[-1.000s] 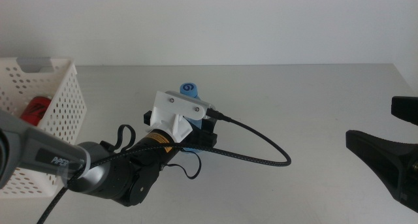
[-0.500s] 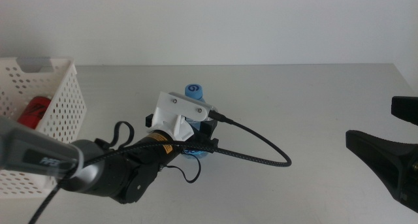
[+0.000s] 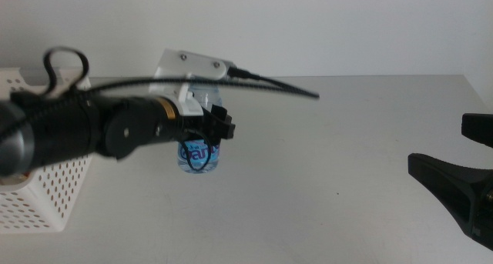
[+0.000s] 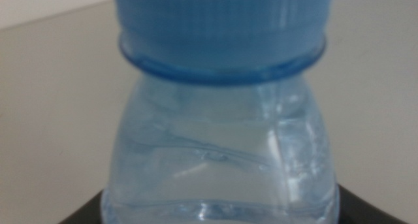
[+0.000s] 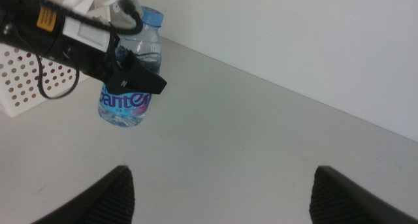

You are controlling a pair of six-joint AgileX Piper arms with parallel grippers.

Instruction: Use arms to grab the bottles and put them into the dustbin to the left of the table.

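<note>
White basket (image 3: 46,187) at the surface's (image 3: 347,141) left end: just to its right, the left pincer (image 3: 208,129) grips a clear water bottle (image 3: 199,152) aloft. It should travel level, releasing only once over the basket. Far from the basket, the right pincer (image 5: 222,191) waits, spread wide.

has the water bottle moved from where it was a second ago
Yes. The water bottle, held in the left gripper, has been lifted off the table and shifted left toward the dustbin.

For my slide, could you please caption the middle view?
Left claw lifts the water bottle above the table, beside the dustbin; right claw waits.
</note>
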